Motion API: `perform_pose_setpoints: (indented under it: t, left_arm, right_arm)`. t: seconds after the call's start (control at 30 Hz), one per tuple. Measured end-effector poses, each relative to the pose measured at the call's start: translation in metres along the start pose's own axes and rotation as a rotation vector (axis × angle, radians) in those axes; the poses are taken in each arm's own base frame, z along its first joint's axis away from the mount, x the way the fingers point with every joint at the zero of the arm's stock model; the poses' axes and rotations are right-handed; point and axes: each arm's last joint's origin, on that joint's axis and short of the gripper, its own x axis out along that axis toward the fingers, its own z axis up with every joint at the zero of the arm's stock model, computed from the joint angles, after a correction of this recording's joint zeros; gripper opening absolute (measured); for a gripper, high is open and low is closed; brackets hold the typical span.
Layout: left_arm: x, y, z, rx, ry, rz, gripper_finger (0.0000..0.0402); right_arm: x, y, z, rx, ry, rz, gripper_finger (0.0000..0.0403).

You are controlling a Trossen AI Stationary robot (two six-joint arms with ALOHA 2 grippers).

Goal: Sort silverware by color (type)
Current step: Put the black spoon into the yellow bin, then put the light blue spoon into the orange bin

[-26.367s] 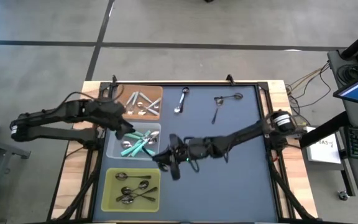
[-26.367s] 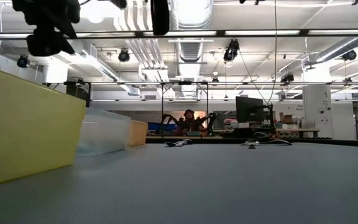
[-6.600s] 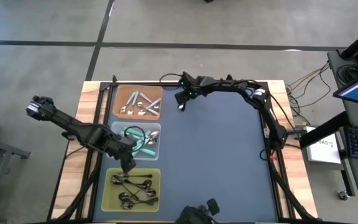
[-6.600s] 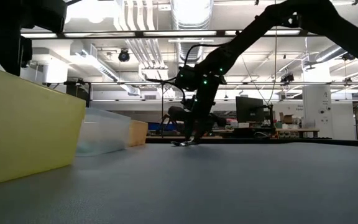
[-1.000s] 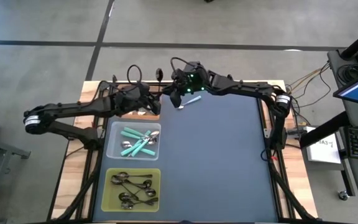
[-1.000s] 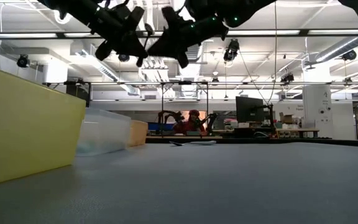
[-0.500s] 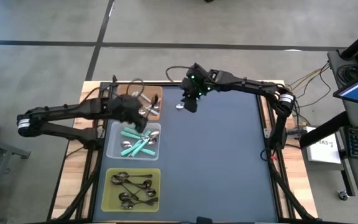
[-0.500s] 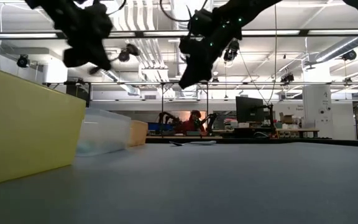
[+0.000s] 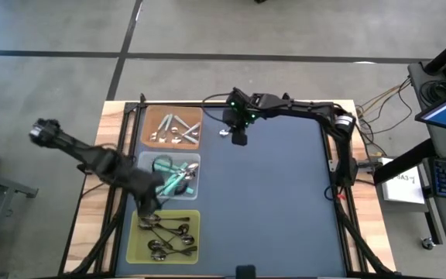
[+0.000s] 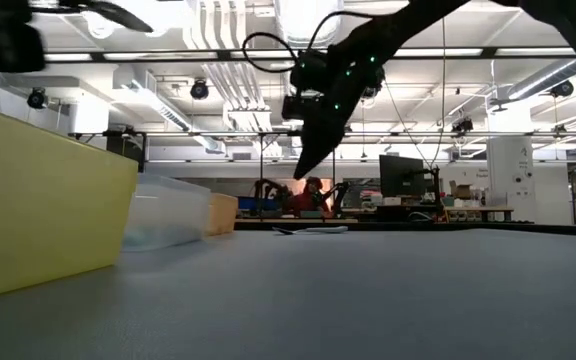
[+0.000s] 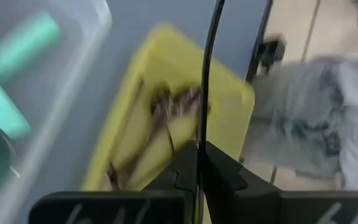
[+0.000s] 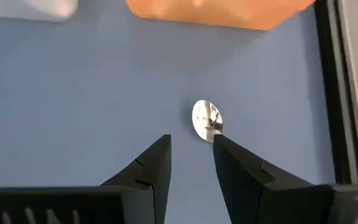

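My left gripper (image 9: 147, 203) (image 11: 197, 149) is shut on a dark spoon (image 11: 207, 56), over the far edge of the yellow-green tray (image 9: 194, 232) of dark spoons. My right gripper (image 9: 238, 138) (image 12: 191, 140) hangs open above a spoon (image 9: 224, 133) that lies flat on the blue mat near the far edge. Its silver bowl (image 12: 205, 119) shows just ahead of one fingertip, and the handle is hidden by that finger. In the low view this gripper (image 10: 303, 165) is well above the spoon (image 10: 308, 229). My left gripper pinches a thin dark handle (image 11: 199, 134) between its two shut fingertips. The handle runs on ahead of the fingers and leaves the picture, so the bowl is not seen. The fingers slant down, and the spoon is lifted clear over the yellow-green tray.
The orange tray (image 9: 198, 126) at the far left holds silver spoons. Between it and the yellow-green tray, the clear tray (image 9: 139, 186) holds teal-handled spoons. The three trays stand in a row along the mat's left side. The blue mat (image 9: 277, 209) spreads to their right.
My left gripper has swung from beside the orange tray toward the table's near edge, past the clear tray to the yellow-green tray, tipping downward and staying shut. My right gripper has sunk and tipped down over the spoon on the mat, and now covers its handle.
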Motion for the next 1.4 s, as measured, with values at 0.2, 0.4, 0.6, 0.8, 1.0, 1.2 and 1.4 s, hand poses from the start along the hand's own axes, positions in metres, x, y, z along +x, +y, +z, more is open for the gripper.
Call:
perform_pose_setpoints:
  t: [0.2, 0.4, 0.6, 0.8, 1.0, 1.2, 1.4]
  left_arm:
    - [0.027, -0.019, -0.028, -0.083, 0.145, 0.047, 0.0000]
    - [0.048, -0.030, -0.038, -0.102, 0.199, 0.069, 0.0000]
    - [0.061, -0.033, -0.039, -0.111, 0.240, 0.063, 0.0001]
    - [0.061, -0.034, -0.040, -0.113, 0.267, 0.051, 0.0031]
    - [0.061, -0.035, -0.040, -0.113, 0.283, 0.040, 0.0071]
    - [0.061, -0.035, -0.040, -0.116, 0.281, 0.036, 0.0092]
    - [0.061, -0.035, -0.039, -0.141, 0.278, 0.039, 0.0096]
  right_arm:
    - [0.032, -0.003, -0.012, -0.017, 0.070, 0.020, 0.0118]
    - [0.058, -0.009, -0.026, -0.119, 0.197, -0.076, 0.0135]
    - [0.060, -0.018, -0.032, -0.122, 0.245, -0.144, 0.0141]
    - [0.058, -0.034, -0.038, -0.068, 0.230, -0.175, 0.0137]
    - [0.065, -0.045, -0.045, -0.028, 0.222, -0.176, 0.0136]
    - [0.077, -0.046, -0.051, -0.038, 0.216, -0.123, 0.0129]
    - [0.073, -0.045, -0.050, 0.020, 0.216, -0.103, 0.0127]
